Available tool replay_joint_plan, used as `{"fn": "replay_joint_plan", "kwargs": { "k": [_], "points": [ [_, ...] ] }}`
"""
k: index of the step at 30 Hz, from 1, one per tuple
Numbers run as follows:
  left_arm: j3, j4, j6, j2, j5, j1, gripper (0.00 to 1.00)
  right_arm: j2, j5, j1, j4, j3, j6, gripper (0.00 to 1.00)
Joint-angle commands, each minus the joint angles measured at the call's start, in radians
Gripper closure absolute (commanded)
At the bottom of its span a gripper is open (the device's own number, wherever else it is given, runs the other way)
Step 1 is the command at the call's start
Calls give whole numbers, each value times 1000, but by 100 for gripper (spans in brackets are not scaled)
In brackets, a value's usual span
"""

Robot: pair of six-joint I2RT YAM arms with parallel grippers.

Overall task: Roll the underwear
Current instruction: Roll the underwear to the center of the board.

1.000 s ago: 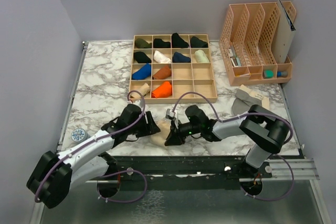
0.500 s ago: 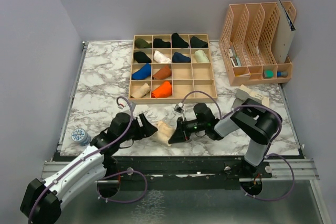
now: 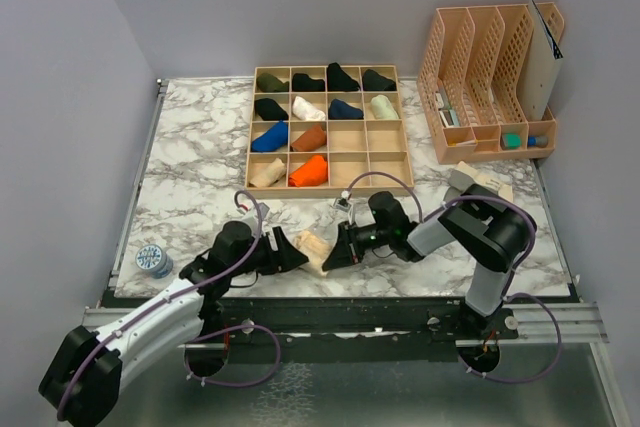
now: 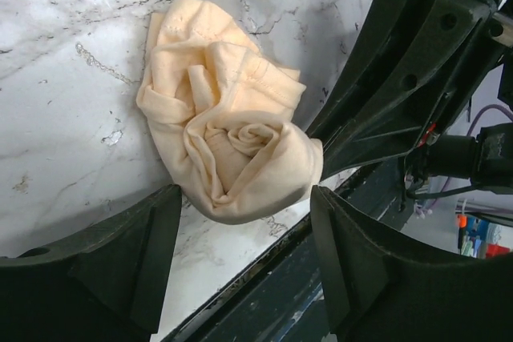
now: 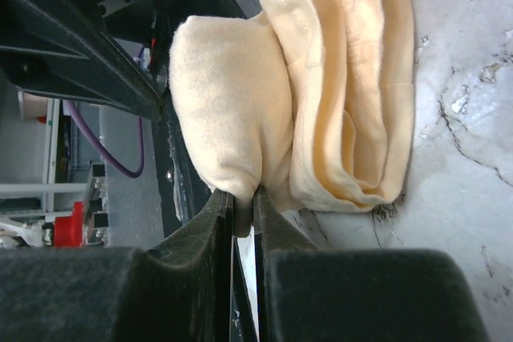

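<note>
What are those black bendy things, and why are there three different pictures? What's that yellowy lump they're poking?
Those are two robot arms bolted to the edge of a marble table. Each ends in a two-finger tool for pinching. The wide picture looks down from above and behind the arms. The two close-ups come from little cameras, one on each wrist. The lump is beige underwear, bundled into a loose roll near the table's front edge. The right tool is pinched shut on a fold of it. The left tool is open, with one finger on each side of the roll. Further back sit a wooden tray holding small cloth bundles and a rack for papers. Grey underwear lies at the right.
</note>
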Motion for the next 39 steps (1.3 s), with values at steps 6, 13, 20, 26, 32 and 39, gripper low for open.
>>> {"fn": "replay_joint_plan", "kwargs": {
  "k": [6,13,20,26,32,39],
  "points": [
    [-50,175,-61,124,-38,3,33,18,84,-22,-169,-14,-41,86],
    [-1,181,-83,258,-99,3,38,11,108,-23,-244,31,-70,85],
    [-23,128,-138,262,-193,2,45,2,123,-23,-263,48,-71,81],
    [-23,71,-137,270,-254,2,52,-99,55,-23,-163,-6,-116,50],
    [7,58,-119,322,-250,2,52,-210,61,-23,-238,-5,-194,33],
    [41,42,-109,358,-228,0,52,-448,132,-9,-132,-133,-359,31]
  ]
}}
